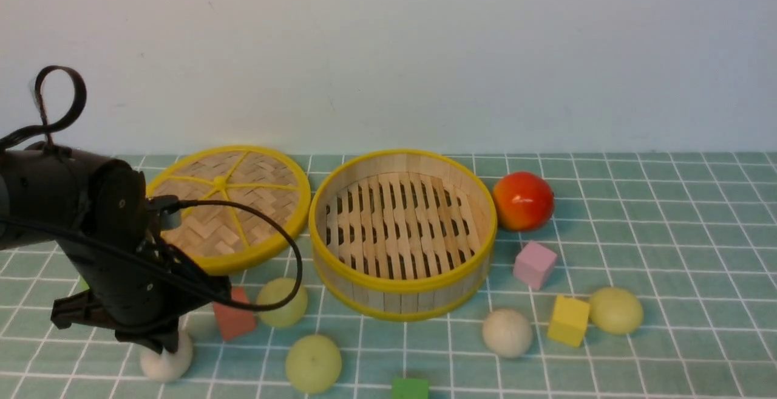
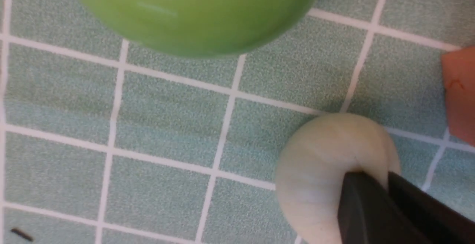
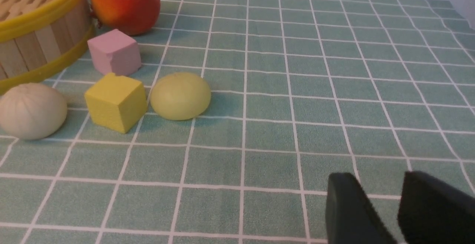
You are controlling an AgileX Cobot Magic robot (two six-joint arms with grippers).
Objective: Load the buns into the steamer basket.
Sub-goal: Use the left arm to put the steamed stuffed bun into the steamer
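Steamer basket [image 1: 400,286]: slatted floor bare | left pincer [image 2: 373,177] pinching off-white bun [image 2: 319,169] | right pincer [image 3: 382,179] parted

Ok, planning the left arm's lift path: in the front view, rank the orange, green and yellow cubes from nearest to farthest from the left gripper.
From the left gripper, shut on the white bun:
1. Orange cube, just to its right.
2. Green cube, front edge, middle.
3. Yellow cube, far right.

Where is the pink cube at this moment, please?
In the front view the pink cube sits on the robot's right, beside the steamer basket, between the red apple behind and the yellow cube in front.
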